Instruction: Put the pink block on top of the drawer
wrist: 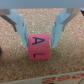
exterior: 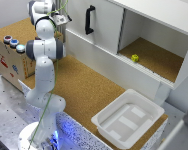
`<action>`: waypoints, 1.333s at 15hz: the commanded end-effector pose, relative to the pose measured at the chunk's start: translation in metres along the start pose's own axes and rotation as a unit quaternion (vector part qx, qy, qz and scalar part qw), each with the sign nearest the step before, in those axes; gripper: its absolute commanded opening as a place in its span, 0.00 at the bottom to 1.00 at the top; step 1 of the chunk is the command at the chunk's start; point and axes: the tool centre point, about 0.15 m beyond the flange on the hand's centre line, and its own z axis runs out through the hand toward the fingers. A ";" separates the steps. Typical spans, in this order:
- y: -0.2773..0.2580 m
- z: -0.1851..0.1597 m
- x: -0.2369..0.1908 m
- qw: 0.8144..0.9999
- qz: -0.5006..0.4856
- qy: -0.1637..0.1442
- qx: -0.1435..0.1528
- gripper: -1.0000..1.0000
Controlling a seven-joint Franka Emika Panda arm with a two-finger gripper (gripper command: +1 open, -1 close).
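Pink block (wrist: pixel 40 46) sits on the cork bench (wrist: pixel 15 65), between the jaws. Gripper (wrist: pixel 40 31) jaws stand wide, straddling without contact, apparently positioned for a grasp before transfer.

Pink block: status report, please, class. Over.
Gripper open, jaws either side of pink block. Block on cork surface, not lifted. Nothing in the way visible.
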 end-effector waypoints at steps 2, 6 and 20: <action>0.010 -0.050 0.018 0.999 0.024 -0.029 -0.019 1.00; -0.007 -0.056 -0.024 0.997 0.078 -0.017 -0.017 1.00; -0.120 -0.008 -0.178 0.910 0.411 0.049 0.007 1.00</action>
